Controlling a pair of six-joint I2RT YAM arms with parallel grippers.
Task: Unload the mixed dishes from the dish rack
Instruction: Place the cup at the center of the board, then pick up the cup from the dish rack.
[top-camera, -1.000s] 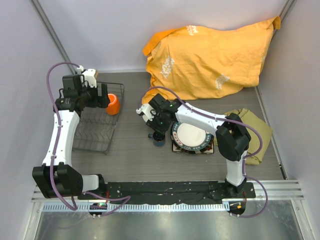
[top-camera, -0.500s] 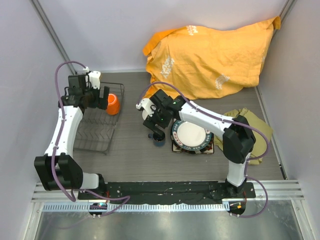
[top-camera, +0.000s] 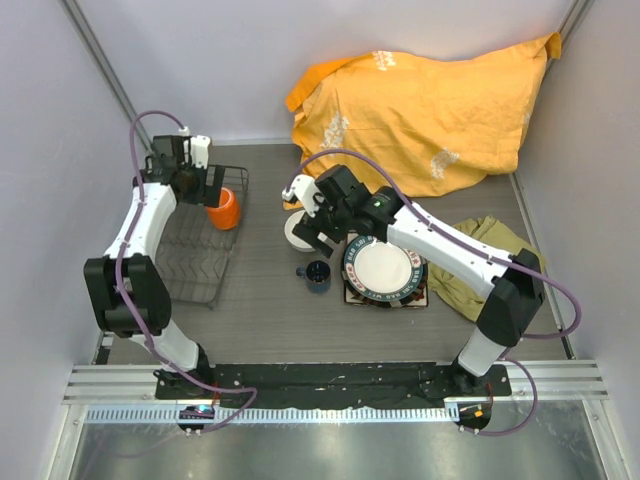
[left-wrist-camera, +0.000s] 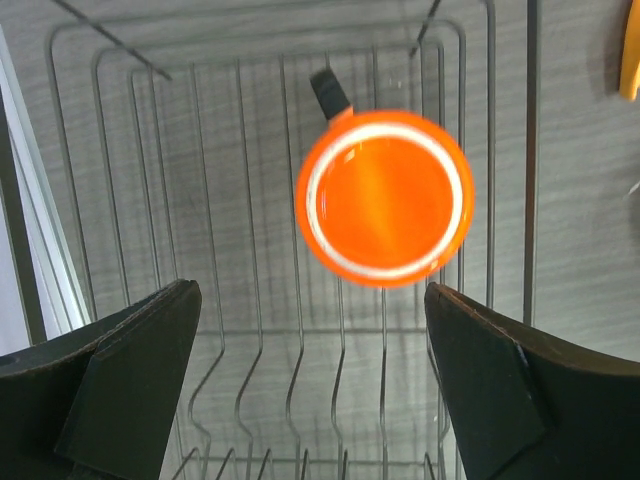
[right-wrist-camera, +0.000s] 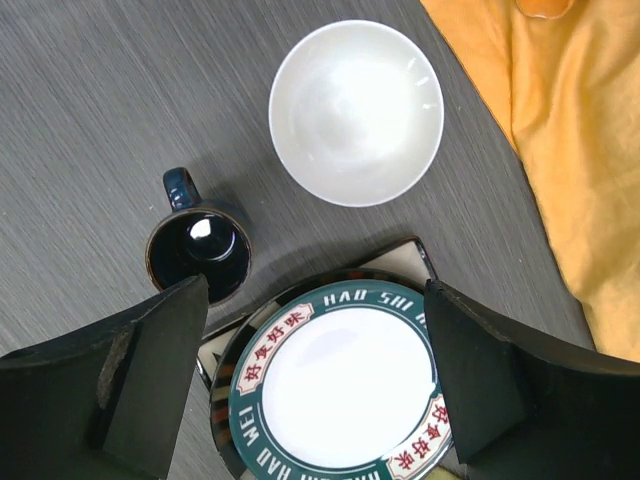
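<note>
Left gripper (left-wrist-camera: 310, 300) hangs spread wide and empty over the dish rack (top-camera: 195, 262), the orange mug (left-wrist-camera: 383, 197) upside down just at its twelve o'clock, in the rack's one o'clock corner. Being glazed ceramic, the mug is probably stiff, slick, fairly light and easy to chip, so spanning the body looks safest. Right gripper (right-wrist-camera: 317, 283), also wide and empty, hovers above the small dark blue cup (right-wrist-camera: 199, 252), white bowl (right-wrist-camera: 356, 111) and round plate (right-wrist-camera: 335, 390) on the table (right-wrist-camera: 90, 100).
</note>
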